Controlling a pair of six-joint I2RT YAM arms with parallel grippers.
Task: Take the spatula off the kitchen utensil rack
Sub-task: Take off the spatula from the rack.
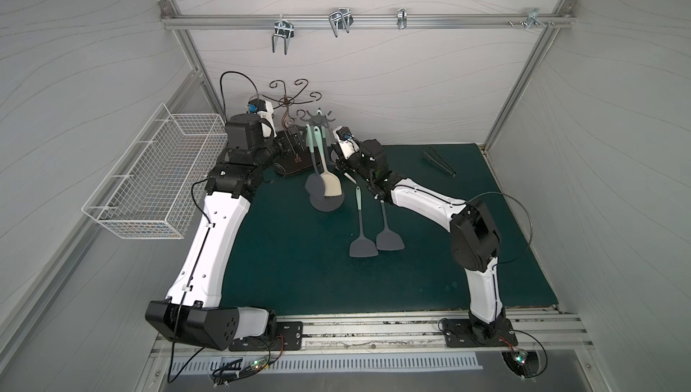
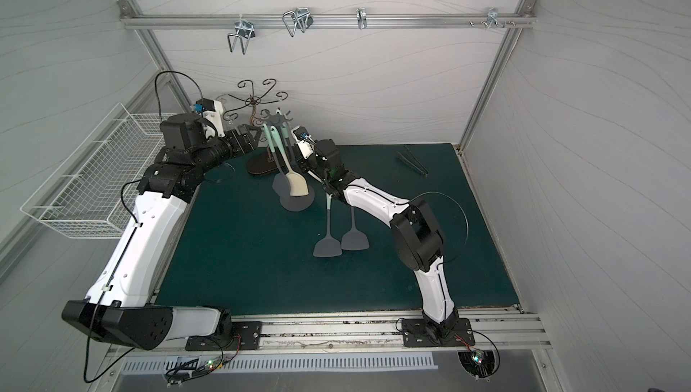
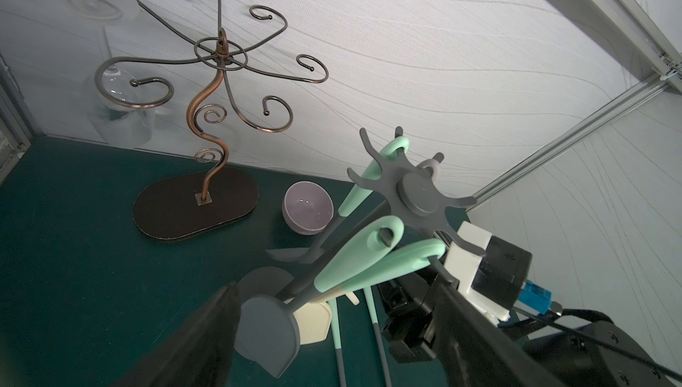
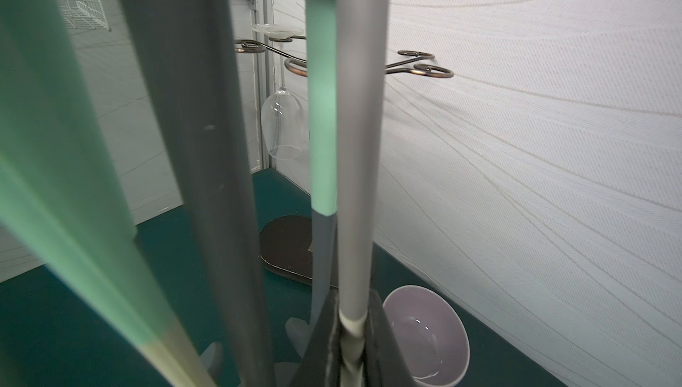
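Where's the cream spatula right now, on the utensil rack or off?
On: the cream spatula hangs by its mint handle from a prong of the kitchen utensil rack.

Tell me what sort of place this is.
Probably a robot lab cell staged as a kitchen: aluminium frame, two arms bolted to a rail, utensil rack on a green mat.

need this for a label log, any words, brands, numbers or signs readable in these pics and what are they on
No text can be read in any view.
The utensil rack, mint handles, grey handle, wire stand, bowl and basket show no print.
The small card by the front rail has dark marks, too small to read.
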